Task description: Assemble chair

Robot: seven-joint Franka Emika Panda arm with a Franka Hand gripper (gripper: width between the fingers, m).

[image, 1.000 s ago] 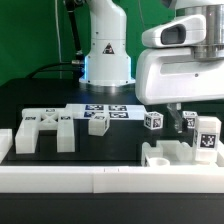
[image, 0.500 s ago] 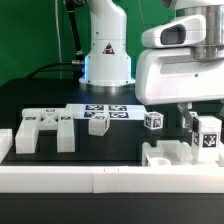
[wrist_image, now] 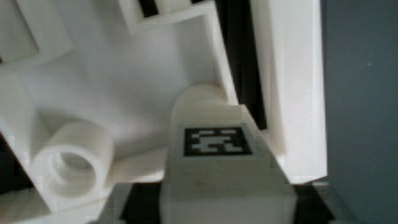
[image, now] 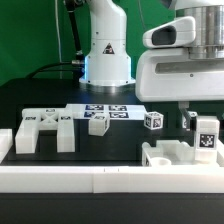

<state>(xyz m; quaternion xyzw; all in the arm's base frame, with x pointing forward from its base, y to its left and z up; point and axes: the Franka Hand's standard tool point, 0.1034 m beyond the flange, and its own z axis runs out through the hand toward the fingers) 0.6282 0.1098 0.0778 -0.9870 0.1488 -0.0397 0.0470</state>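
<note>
On the black table (image: pixel 120 142), forward of the marker board (image: pixel 105 109) and toward the exterior view's left of it, a notched frame (image: pixel 40 128) is lying flat, near the board's end. Behind the board, the arm's white base (image: pixel 105 50) is standing upright. Just in front of the board, about at its middle, a short block (image: pixel 97 124) is sitting with a tag facing the camera. Past the board's end on the exterior view's right, a small cube (image: pixel 152 121) is resting near it, also showing a tag. Further right of the board and nearer the camera, a socketed part (image: pixel 165 154) (wrist_image: pixel 71 165) with a round hole is lying just behind the long border rail (image: pixel 90 180).

Farthest to the exterior view's right of the board, the gripper (image: pixel 204 125) is hanging down with one dark finger (image: pixel 188 120) showing beside a leg block (image: pixel 206 138). The wrist view is showing that leg block (wrist_image: pixel 217 150) filling the space between the fingers, tag up, so the gripper is clenching it. The leg block is standing upright at the right end of the socketed part; whether the two are touching, I cannot tell.
</note>
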